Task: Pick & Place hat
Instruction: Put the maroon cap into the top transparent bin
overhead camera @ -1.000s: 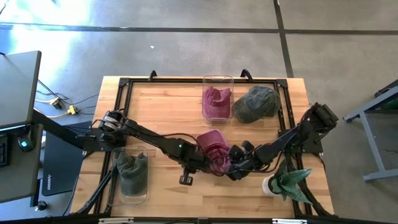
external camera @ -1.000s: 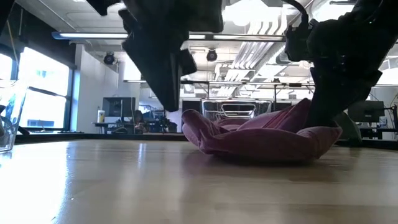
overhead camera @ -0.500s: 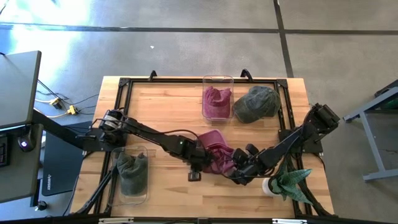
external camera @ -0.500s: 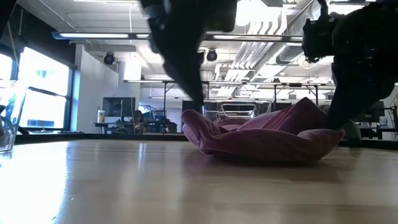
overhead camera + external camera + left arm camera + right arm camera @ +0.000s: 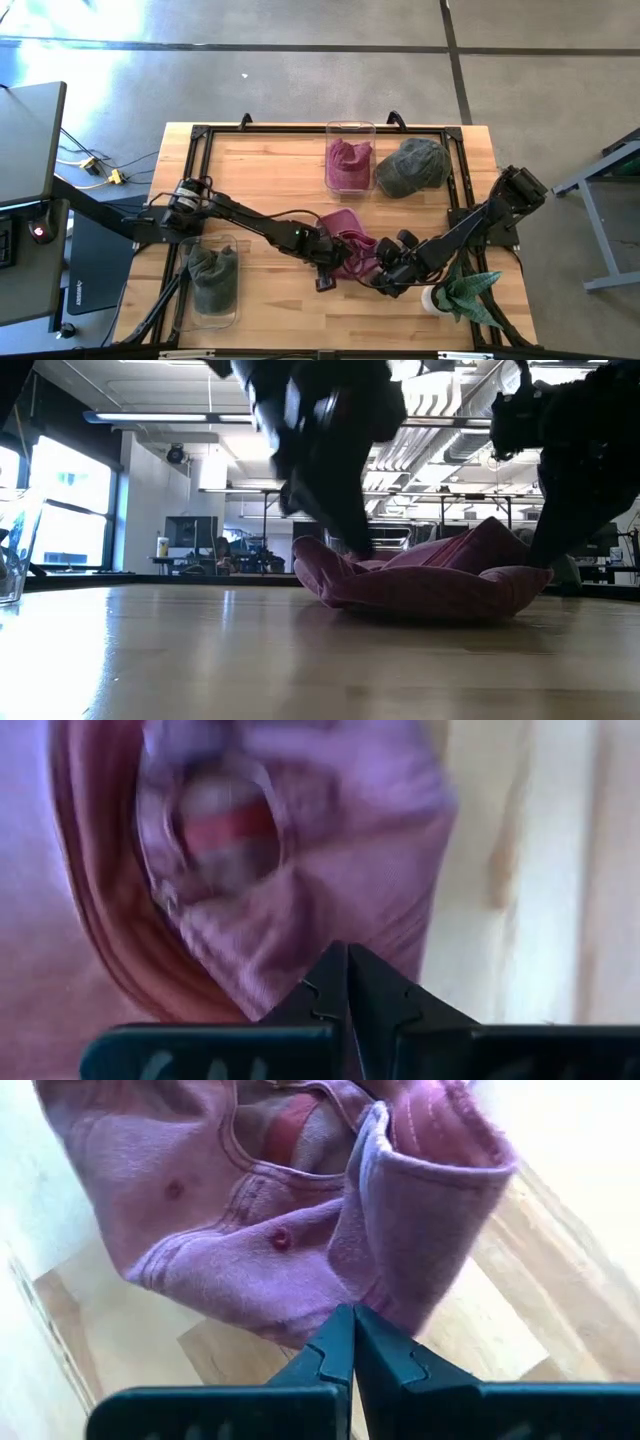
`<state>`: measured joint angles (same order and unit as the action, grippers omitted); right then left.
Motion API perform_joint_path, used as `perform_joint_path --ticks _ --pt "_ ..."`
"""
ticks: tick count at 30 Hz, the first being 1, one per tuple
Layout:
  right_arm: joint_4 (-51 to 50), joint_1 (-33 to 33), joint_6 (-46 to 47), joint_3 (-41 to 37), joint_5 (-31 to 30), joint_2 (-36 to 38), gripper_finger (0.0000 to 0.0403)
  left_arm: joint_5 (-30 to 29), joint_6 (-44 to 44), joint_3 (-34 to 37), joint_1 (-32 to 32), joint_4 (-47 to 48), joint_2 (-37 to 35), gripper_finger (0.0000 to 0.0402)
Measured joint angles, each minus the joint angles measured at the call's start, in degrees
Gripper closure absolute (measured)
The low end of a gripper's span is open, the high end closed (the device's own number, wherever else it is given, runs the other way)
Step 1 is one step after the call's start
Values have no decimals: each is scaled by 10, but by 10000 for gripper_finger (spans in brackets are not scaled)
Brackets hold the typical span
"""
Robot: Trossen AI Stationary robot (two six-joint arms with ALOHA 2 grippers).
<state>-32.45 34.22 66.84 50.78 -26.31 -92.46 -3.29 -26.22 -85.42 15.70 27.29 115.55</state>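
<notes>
— Item one, task object?
— Crumpled maroon-pink fabric cap (image 5: 348,250), flat on light wooden butcher-block table (image 5: 260,170), near the front centre, lodged between both arms. Seen in low view (image 5: 425,580) as a rumpled mound with one edge raised.

— Left gripper?
— Left gripper (image 5: 325,270) down at the cap's left edge. Fingers (image 5: 345,990) pressed together, tips against the cloth; whether any cloth is pinched, cannot tell.

— Right gripper?
— Right gripper (image 5: 385,275) at the cap's right edge. Fingers (image 5: 352,1345) together, tips at a fold of the fabric; no clear pinch visible.

— Other stock on the table?
— Clear plastic bin (image 5: 350,130) at the back centre, holding a second maroon cap (image 5: 346,163). Olive-green cap (image 5: 412,166) loose just beside that bin. Second clear plastic bin (image 5: 235,300) at front left, holding a dark green cap (image 5: 212,275). White pot with green spiky plant (image 5: 465,292) at front right, near the right arm.
</notes>
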Motion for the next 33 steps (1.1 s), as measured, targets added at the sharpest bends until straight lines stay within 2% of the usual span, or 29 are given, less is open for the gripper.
perform_joint_path --ticks 3,7,11,14,17,20,24,29,33 --pt "-10 5 -16 0 -6 20 401 11 12 -1 6 -4 -2 397" --pt "-9 15 -65 0 -50 57 399 8 67 -1 20 25 -18 400" --pt "41 23 -129 0 -94 86 401 -3 94 -1 19 24 -18 401" --pt "114 23 -176 -7 -105 93 401 -17 95 -1 10 0 -18 401" --pt "218 19 -192 -57 -90 92 402 -27 104 -1 3 -16 -18 401" --pt "337 13 -163 -124 -92 91 402 -31 110 -3 -4 -44 2 401" --pt "430 -8 -129 -198 -90 89 402 -2 109 -1 -17 -50 26 401" --pt "396 -47 -100 -227 -44 89 402 39 77 0 -26 -13 39 401" --pt "361 -71 -98 -227 -1 89 402 112 65 -1 -34 21 33 401"
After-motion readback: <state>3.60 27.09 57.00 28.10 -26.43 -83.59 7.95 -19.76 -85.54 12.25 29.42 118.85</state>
